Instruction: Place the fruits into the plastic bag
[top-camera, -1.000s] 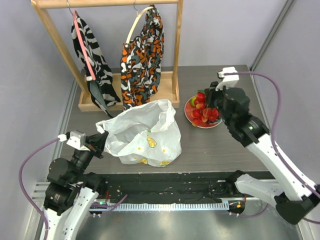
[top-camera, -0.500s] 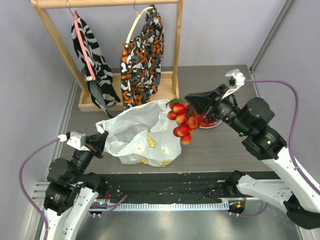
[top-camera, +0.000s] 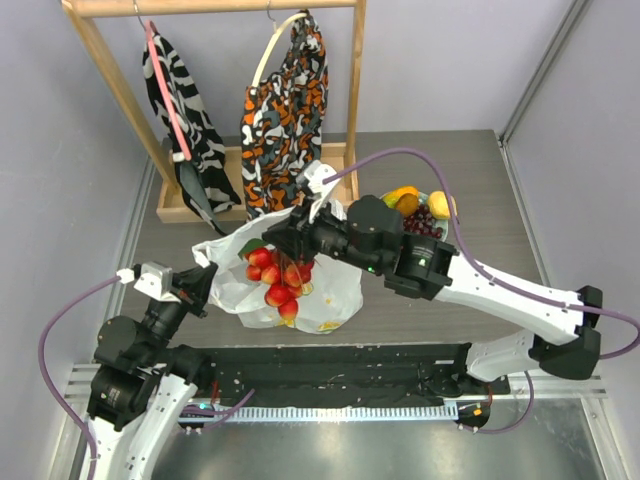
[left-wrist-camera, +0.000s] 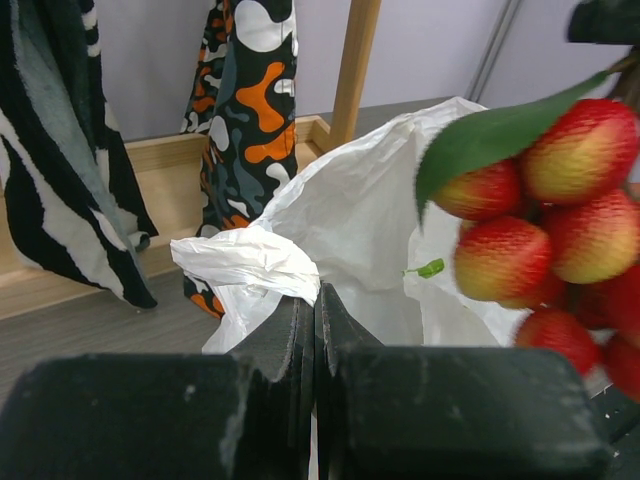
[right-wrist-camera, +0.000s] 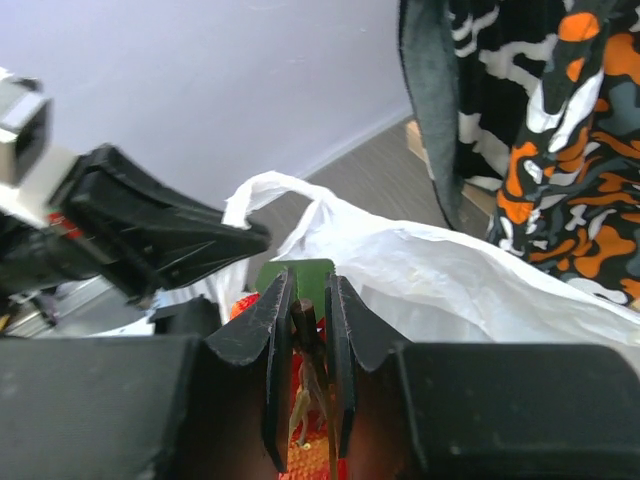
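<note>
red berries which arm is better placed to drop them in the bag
Right. The right gripper grips the red berries by the stem over the plastic bag's open mouth. The left gripper is shut on the bag's handle, likely holding it open.

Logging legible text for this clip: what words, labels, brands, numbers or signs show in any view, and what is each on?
None can be read in any view.
The plastic bag carries only printed citrus slices and leaves, no lettering.
The zebra cloth and the orange-black cloth show patterns only.
The berries bear no sticker.
No marking is legible on the arms.
</note>
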